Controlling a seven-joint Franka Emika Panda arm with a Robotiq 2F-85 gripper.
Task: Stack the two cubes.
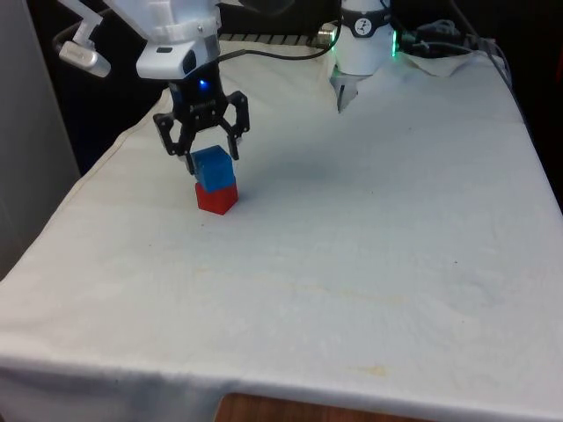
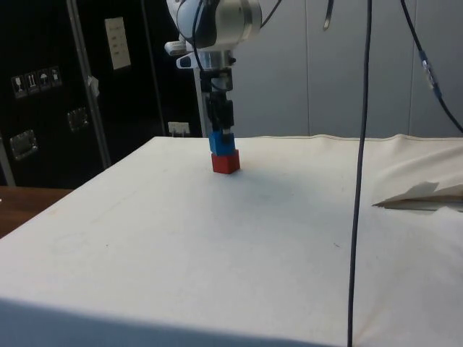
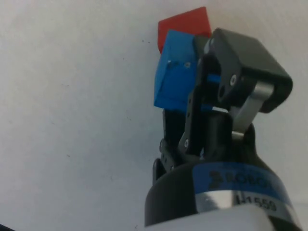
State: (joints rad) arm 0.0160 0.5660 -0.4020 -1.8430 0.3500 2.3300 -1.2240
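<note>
- A blue cube [image 1: 213,167] sits atop a red cube [image 1: 215,199] on the white cloth [image 1: 352,264], a two-block stack toward the front view's left, on the far half of the table
- Both cubes are plain, solid-coloured blocks of similar size; in the front view the blue one is set slightly askew on the red, its edges not lined up with those below
- The black gripper [image 1: 211,151] hangs straight down over the stack from the white arm [image 1: 167,26], its two fingers spread to either side of the blue cube's upper part, with a visible gap on the front view's right side
- In the side view the gripper [image 2: 223,130] stands vertical directly above the blue cube [image 2: 219,142] and red cube [image 2: 226,162]
- In the wrist view the blue cube [image 3: 175,77] lies alongside one finger [image 3: 199,96], the red cube [image 3: 185,24] just beyond it
- The stack stands upright, with each cube showing a corner edge to the front camera
</note>
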